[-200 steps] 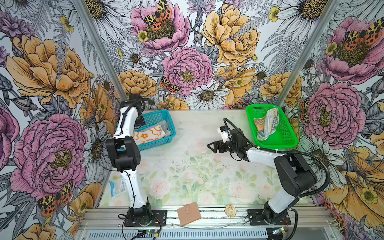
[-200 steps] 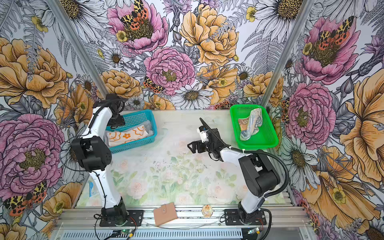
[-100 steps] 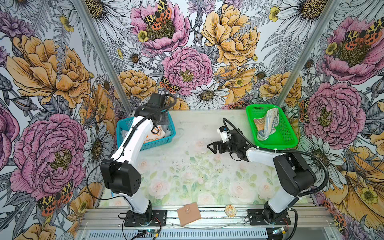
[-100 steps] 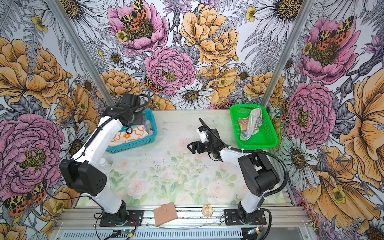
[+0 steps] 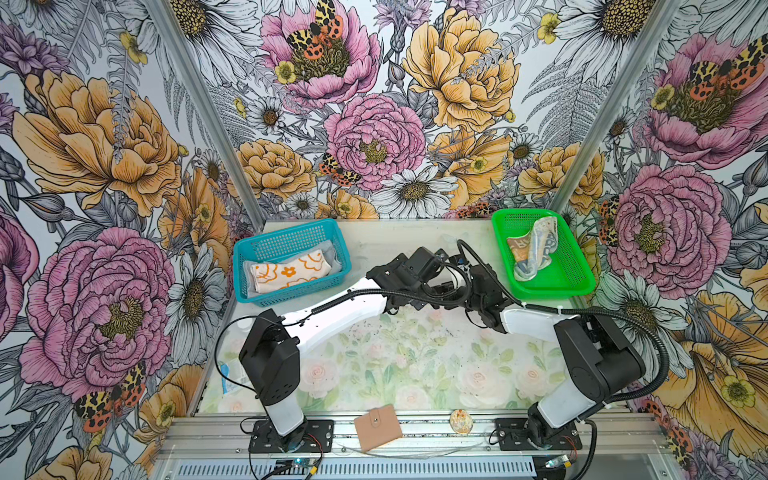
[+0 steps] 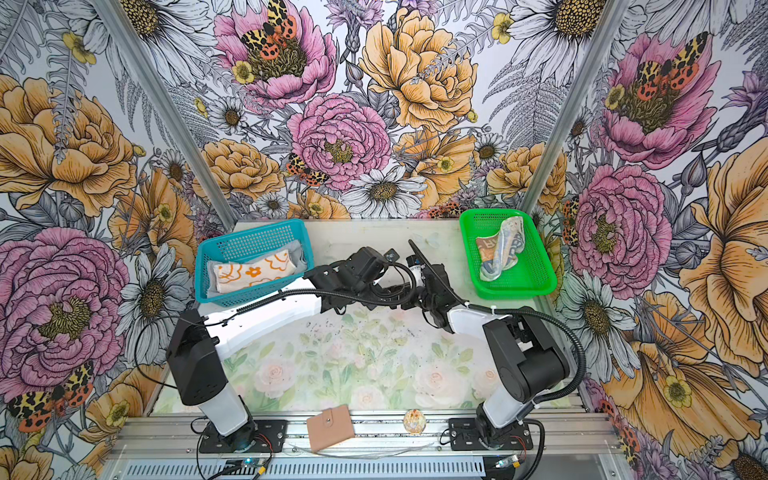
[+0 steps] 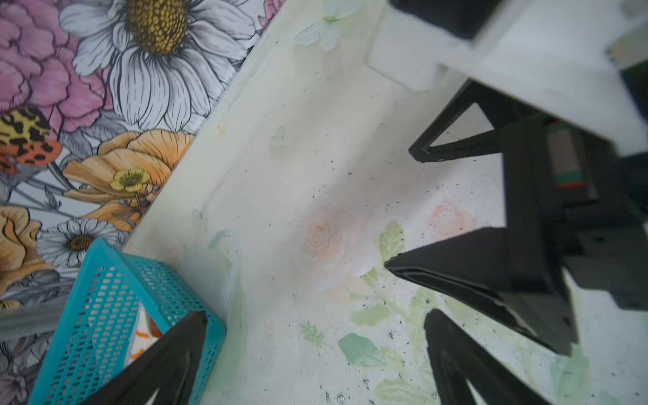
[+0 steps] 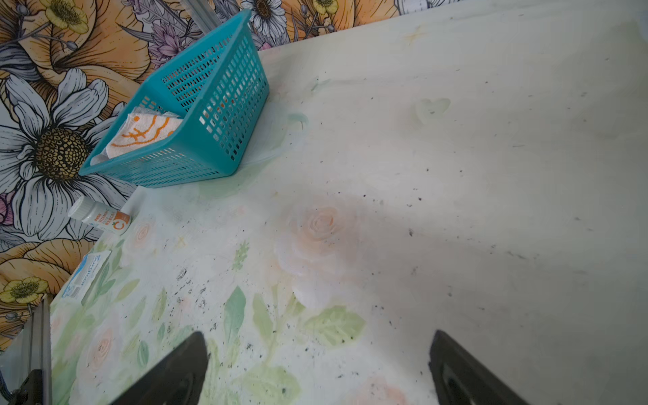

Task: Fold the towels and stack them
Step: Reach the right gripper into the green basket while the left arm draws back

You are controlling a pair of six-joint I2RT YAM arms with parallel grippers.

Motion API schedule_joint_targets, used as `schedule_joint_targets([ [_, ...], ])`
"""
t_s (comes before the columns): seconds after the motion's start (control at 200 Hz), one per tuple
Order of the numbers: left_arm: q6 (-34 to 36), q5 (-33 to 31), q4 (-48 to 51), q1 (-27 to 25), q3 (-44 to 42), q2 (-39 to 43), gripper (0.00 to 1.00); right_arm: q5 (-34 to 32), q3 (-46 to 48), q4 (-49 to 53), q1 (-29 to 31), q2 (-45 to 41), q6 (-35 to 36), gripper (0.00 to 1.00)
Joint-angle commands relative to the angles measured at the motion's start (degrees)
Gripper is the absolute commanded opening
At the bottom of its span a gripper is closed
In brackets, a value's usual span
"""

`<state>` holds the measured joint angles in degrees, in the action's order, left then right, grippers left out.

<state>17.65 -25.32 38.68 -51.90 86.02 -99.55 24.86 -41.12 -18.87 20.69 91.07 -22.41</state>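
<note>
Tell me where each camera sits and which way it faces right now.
Both top views: high over the front rail, looking down at the table; left arm and right arm show whole.
Left wrist: on the left arm, facing table and blue basket corner; open left gripper and right gripper show.
Right wrist: on the right arm, facing across the table to that basket; only its open tips show.
Shared: both wrist views catch the orange-and-cream towel.

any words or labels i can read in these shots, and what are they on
"VITAMIN" and a big "C": on the small white bottle.
"Surgical", blurred, so not certain: on the blue-white packet.
Lettered towel in the green tray: its letters are folded over and unreadable.
</note>
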Motion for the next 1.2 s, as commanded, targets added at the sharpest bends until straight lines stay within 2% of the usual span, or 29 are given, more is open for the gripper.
schedule_joint_targets([
  [0.0, 6.15, 3.17, -6.01, 2.02, -0.79, 0.09, 0.99, -3.96, -0.09, 2.5, -1.16, -7.52, -2.12, 0.99],
  [0.12, 1.9, 9.87, -9.02, 0.82, -1.59, 0.19, 0.99, -12.51, -3.45, 17.25, -1.34, -15.51, -0.63, 1.0],
  [0.19, 0.75, 11.19, -10.15, -0.68, -2.63, 0.9, 0.99, -18.81, -6.99, 26.96, -2.34, -18.86, 0.34, 0.99],
  [0.26, 0.0, 9.45, -11.97, -1.98, -3.89, 1.98, 0.99, -22.39, -10.16, 33.51, -5.55, -20.61, -0.19, 0.99],
  [0.38, -2.62, 11.87, -14.85, -0.89, -5.22, 4.2, 0.99, -24.35, -13.3, 38.96, -13.57, -20.71, -2.13, 0.99],
  [0.43, -4.37, 12.97, -15.47, 0.63, -5.29, 5.33, 0.99, -24.97, -14.71, 40.05, -16.84, -19.59, -2.28, 0.99],
  [0.49, -7.48, 17.15, -16.79, 3.37, -5.55, 7.15, 0.99, -27.0, -16.58, 41.0, -19.61, -17.45, -1.46, 0.99],
  [0.615, -16.04, 29.66, -21.85, 11.61, -7.93, 10.29, 0.99, -28.52, -19.96, 41.16, -24.89, -11.49, -0.1, 0.99],
  [0.68, -18.73, 33.7, -22.92, 15.06, -8.04, 10.84, 0.99, -27.36, -22.22, 41.22, -27.6, -7.79, 0.2, 1.0],
  [0.966, -25.69, 44.5, -30.38, 23.45, -11.53, 13.33, 0.99, -26.48, -31.44, 43.64, -35.78, 6.84, 2.46, 1.0],
  [1.196, -26.71, 45.59, -30.79, 25.6, -11.59, 12.89, 0.99, -27.32, -39.55, 50.89, -37.04, 16.26, 4.65, 0.99],
])
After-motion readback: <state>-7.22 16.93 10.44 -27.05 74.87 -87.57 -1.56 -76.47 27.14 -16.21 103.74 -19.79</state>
